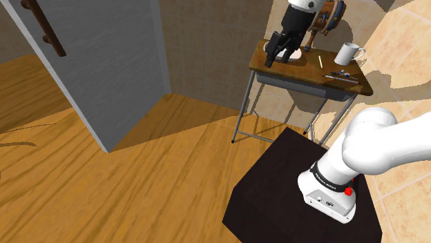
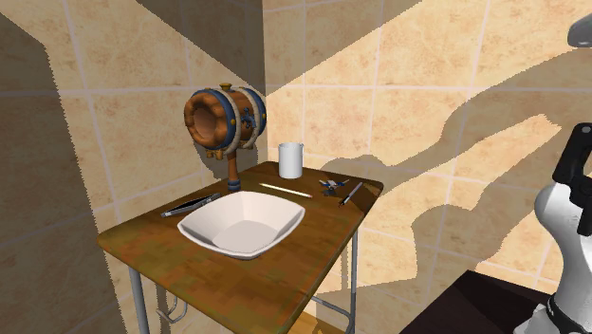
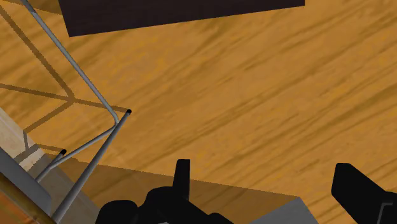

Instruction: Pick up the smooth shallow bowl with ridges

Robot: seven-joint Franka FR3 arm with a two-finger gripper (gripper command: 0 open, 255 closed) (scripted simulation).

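Tiled corner, wood floor, small wooden bench [image 2: 285, 285]. Item: white shallow bowl [image 2: 242, 223], mid-bench, beyond and below pincer [image 3: 262, 175]. Pincer fingers apart, nothing held. Rec: align over near rim, descend straight, straddle wall, then clamp.

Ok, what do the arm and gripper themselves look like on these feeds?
The arm is built of smooth, rounded white links with dark joints. Near its base a dark band carries small white lettering, too small to read, and a small red mark sits just beside it. The gripper is all black, with two blocky fingers.
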